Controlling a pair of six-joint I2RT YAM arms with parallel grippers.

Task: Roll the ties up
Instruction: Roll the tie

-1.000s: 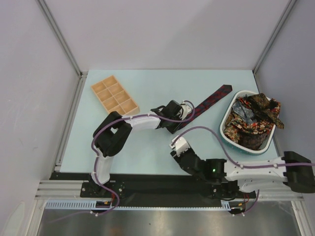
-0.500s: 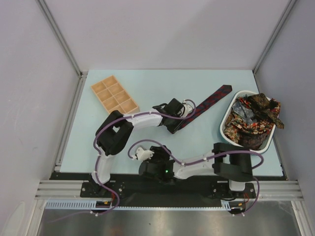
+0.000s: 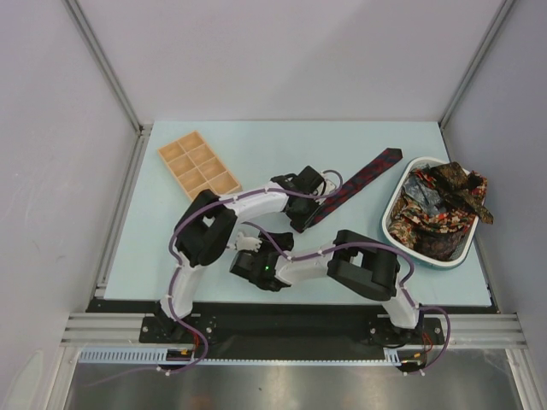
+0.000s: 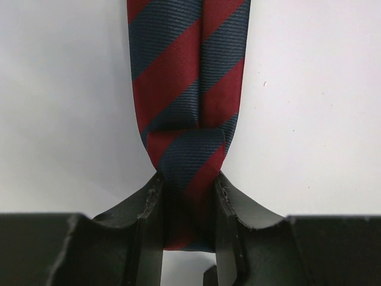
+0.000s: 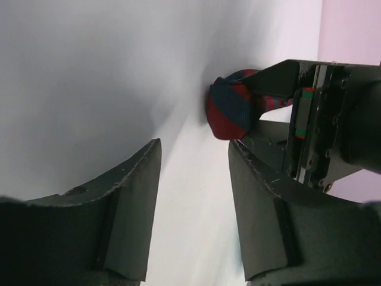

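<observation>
A navy tie with red diagonal stripes (image 3: 363, 177) lies slanted across the table, its wide end toward the back right. My left gripper (image 4: 188, 176) is shut on its folded-over near end (image 4: 187, 155), and the rest of the fabric runs straight away from the jaws. In the top view that gripper (image 3: 306, 207) sits at the tie's lower left end. My right gripper (image 5: 194, 145) stands open low over the bare table with nothing between its fingers. It faces the folded tie end (image 5: 233, 112) held by the left gripper, and is still apart from it.
A white basin (image 3: 387, 224) heaped with crumpled patterned cloths (image 3: 436, 213) stands at the right edge. A wooden compartment tray (image 3: 198, 165) lies at the back left. The right arm's elbow (image 3: 363, 265) is folded over the near right of the table, clear of the left forearm.
The right arm has swung from the right side to the near middle, its jaws widening. The left gripper has stayed nearly in place with the tie end.
</observation>
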